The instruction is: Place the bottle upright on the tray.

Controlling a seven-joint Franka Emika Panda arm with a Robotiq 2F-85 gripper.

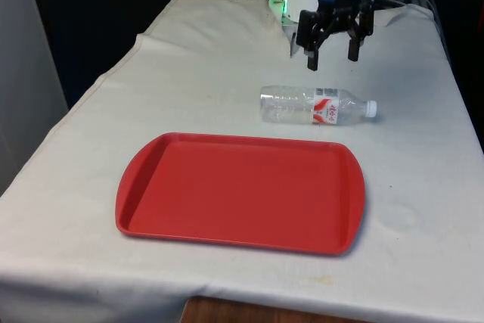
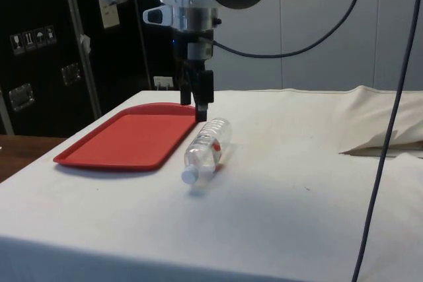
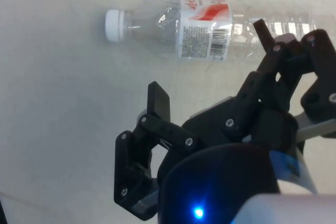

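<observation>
Tray (image 1: pixel 242 191) nearest, bare. Tool (image 1: pixel 333 56) beyond it, fingers spread, holding nothing, hovering above the surface (image 1: pixel 423 187). Bottle (image 1: pixel 314 105) on its side between tool and tray, long axis along tray's far edge, cap (image 1: pixel 370 109) toward the front view's right.

Bare cloth (image 1: pixel 227 73) lies all round the lying bottle (image 1: pixel 314 105); the tray (image 1: pixel 151 164) just beside it is unobstructed.

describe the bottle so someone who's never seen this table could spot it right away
On the white-clothed table, look just beyond the far edge of the red tray. The bottle lies there on its side: clear plastic, red-and-white label, white cap, the only see-through thing there.
</observation>
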